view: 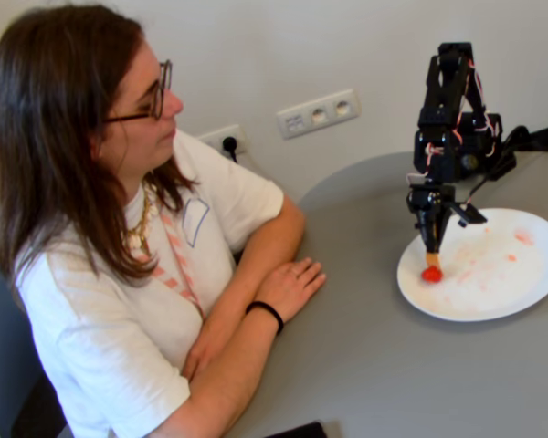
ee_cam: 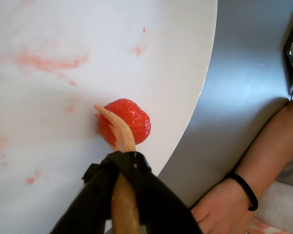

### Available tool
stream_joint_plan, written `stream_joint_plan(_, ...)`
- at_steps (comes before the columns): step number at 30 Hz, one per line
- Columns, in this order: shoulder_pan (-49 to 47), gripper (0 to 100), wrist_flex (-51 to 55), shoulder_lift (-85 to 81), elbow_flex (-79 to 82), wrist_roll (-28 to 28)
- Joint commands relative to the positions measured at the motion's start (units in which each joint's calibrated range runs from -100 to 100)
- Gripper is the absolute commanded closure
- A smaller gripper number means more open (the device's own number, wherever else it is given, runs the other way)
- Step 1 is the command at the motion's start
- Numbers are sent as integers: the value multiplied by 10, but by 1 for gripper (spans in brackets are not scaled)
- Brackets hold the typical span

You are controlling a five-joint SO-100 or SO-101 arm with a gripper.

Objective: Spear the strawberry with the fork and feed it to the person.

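The strawberry (view: pixel 432 273) lies near the left edge of the white plate (view: pixel 502 287); in the wrist view the strawberry (ee_cam: pixel 133 118) is close to the plate's (ee_cam: pixel 88 29) rim. The pale orange fork (view: pixel 433 259) points straight down, its tines (ee_cam: pixel 112 122) at the strawberry's top. The black gripper (view: pixel 432 245) stands upright above the plate and holds the fork's handle (ee_cam: pixel 123 204) in its black wrapped tip (ee_cam: pixel 119 163). The person (view: pixel 119 228) sits at the left, looking toward the arm, forearms resting on the table.
The grey round table (view: pixel 365 365) carries the plate, which has pink smears (ee_cam: pixel 49 62). The person's hand (ee_cam: pixel 224 209) with a black wristband (view: pixel 267 313) rests left of the plate. Wall sockets (view: pixel 318 112) are behind. A dark object (view: pixel 297 431) lies at the front edge.
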Motion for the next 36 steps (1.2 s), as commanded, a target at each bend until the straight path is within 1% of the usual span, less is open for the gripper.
stream_joint_plan(1, 3, 99, 10, -16, -50, 2)
stream_joint_plan(7, 4, 99, 18, -76, -111, 2)
stream_joint_plan(12, 7, 99, 18, -248, -113, 2)
stream_joint_plan(14, 49, 99, 18, -394, -113, 2)
stream_joint_plan(15, 62, 99, 18, -421, -112, 2)
stream_joint_plan(17, 163, 99, 9, -554, -111, 2)
stream_joint_plan(18, 201, 99, -4, -590, -111, 1)
stream_joint_plan(21, 243, 99, -76, -594, -108, -2)
stream_joint_plan(25, 253, 99, -171, -566, -96, -3)
stream_joint_plan(28, 269, 99, -304, -464, -101, -4)
stream_joint_plan(33, 273, 99, -403, -328, -149, -4)
stream_joint_plan(36, 301, 99, -435, -259, -202, -5)
